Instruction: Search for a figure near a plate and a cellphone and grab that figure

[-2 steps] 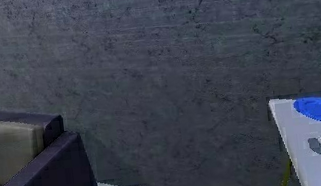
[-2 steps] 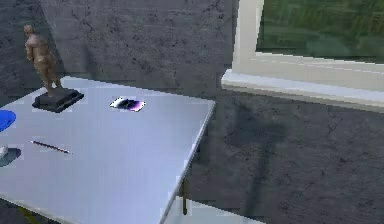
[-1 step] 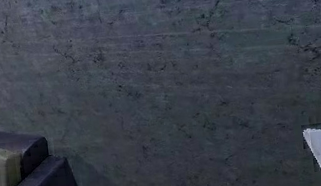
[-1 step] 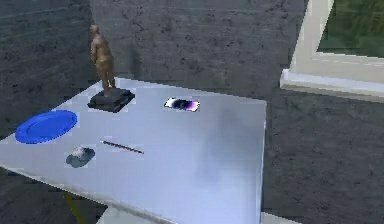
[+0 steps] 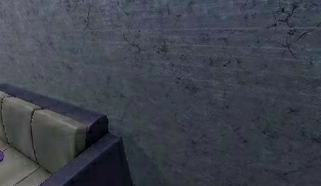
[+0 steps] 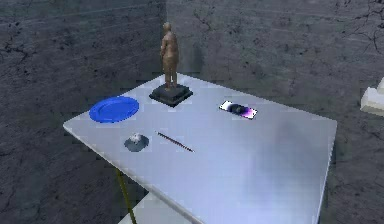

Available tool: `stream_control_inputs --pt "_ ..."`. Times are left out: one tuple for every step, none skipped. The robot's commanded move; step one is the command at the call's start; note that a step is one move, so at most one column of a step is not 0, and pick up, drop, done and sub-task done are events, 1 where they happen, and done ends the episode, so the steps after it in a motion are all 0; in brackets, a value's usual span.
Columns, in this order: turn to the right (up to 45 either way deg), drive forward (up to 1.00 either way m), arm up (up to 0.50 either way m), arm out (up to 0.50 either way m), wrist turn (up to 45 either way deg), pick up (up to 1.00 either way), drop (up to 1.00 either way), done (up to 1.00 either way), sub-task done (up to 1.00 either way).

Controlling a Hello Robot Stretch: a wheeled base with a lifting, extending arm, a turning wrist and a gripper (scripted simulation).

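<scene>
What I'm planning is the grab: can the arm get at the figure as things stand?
Probably yes: the figure stands upright on the table, plate and phone apart to its sides; only a dark stick and a small grey thing lie nearer.

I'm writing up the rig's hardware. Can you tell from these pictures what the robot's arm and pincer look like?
No: these pictures give nothing to go on for the arm's or the pincer's colour, shape or markings. The arm side view takes in a white table with a brown figure on a dark base, a blue plate and a cellphone.
</scene>
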Motion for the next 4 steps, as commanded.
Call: stream_control_inputs --pt "0.0 0.00 0.50 0.00 0.0 0.00 0.00 0.00 0.00" --pt "0.0 0.00 0.38 0.00 0.0 0.00 0.00 0.00 0.00" --pt "0.0 0.00 0.00 0.50 0.0 0.00 0.00 0.00 0.00" --pt "0.0 0.00 0.00 0.00 45.0 0.00 0.00 0.00 0.00"
